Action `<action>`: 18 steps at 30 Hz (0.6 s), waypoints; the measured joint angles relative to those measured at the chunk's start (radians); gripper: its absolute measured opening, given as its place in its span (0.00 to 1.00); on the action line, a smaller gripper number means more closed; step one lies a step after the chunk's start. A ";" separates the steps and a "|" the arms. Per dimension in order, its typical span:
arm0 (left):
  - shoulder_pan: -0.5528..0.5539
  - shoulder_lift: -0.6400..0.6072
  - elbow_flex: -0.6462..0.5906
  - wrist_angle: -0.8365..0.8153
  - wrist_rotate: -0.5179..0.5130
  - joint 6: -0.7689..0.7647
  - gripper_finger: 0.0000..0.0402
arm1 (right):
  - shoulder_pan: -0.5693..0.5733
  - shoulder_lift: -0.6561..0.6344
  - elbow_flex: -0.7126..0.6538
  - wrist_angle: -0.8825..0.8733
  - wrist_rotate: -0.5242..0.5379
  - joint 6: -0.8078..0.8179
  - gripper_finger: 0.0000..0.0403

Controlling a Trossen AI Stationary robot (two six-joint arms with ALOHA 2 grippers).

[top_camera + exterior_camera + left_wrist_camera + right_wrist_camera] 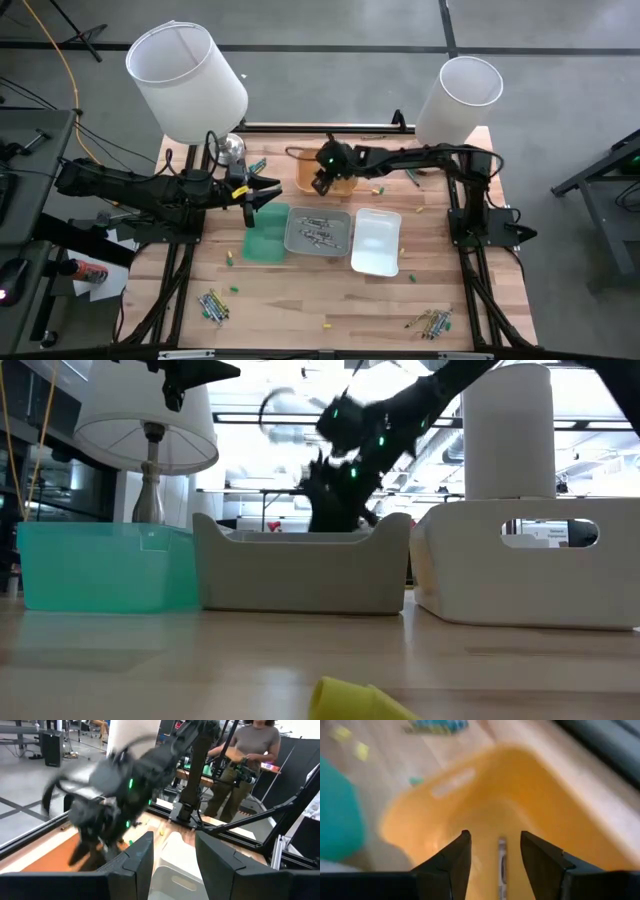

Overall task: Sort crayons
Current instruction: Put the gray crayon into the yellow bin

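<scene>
Orange tray [530,795] under the wide right pincer [495,851], one crayon [502,857] inside; left pincer [172,851] wide too.

Bright, even light. High view is sharp; two white lamps [188,80] overexposed, soft shadows on the table [300,300]. Low view: windows behind blown out, yellow crayon [350,700] at the near table edge out of focus. Right arm [125,795] motion-smeared in the left wrist view. Orange tray [520,795] blurred.
</scene>
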 joint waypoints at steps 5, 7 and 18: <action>0.000 0.000 0.000 -0.021 0.000 0.001 0.33 | -0.005 -0.153 0.000 0.007 -0.039 -0.074 0.42; 0.000 0.000 0.000 -0.029 0.000 0.001 0.33 | 0.000 -0.222 0.000 -0.009 -0.071 -0.079 0.42; 0.000 0.000 0.000 -0.026 0.000 0.003 0.33 | 0.169 -0.629 -0.201 -0.005 -0.077 0.000 0.42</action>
